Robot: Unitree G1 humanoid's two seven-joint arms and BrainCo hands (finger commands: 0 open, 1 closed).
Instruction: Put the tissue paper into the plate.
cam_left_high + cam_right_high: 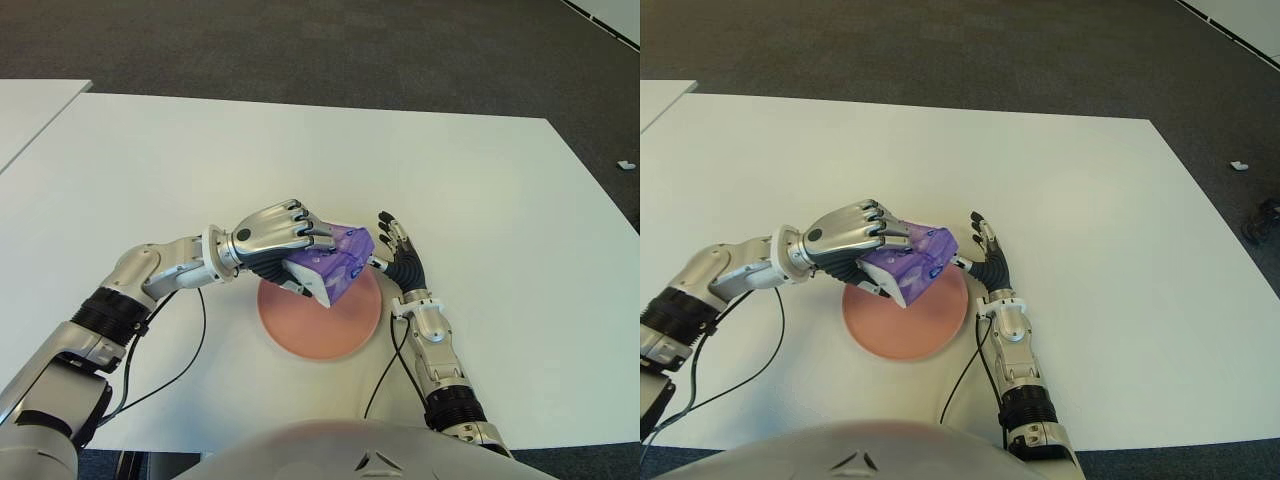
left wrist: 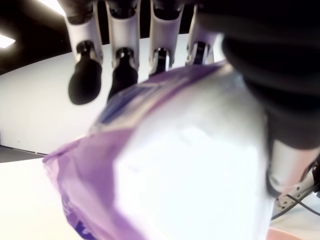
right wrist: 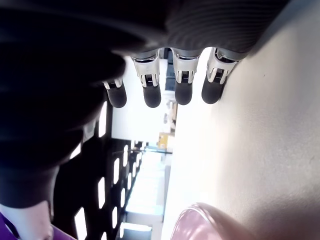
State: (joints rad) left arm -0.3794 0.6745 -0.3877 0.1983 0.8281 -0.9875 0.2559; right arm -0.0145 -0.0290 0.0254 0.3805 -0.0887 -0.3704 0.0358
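My left hand [image 1: 285, 238] is shut on a purple and white tissue pack [image 1: 335, 265] and holds it just over the far part of the pink round plate [image 1: 320, 330]. The wrist view shows the fingers [image 2: 120, 70] curled over the tissue pack [image 2: 175, 165]. My right hand [image 1: 400, 255] shows just right of the plate's far rim, fingers straight and spread, holding nothing; its thumb tip is close to the pack. The pack's underside is hidden, so I cannot tell whether it touches the plate.
The white table [image 1: 480, 200] stretches wide around the plate. A second white table's corner [image 1: 30, 105] shows at the far left. Dark carpet [image 1: 300, 45] lies beyond the far edge. Black cables [image 1: 190, 350] trail from both wrists.
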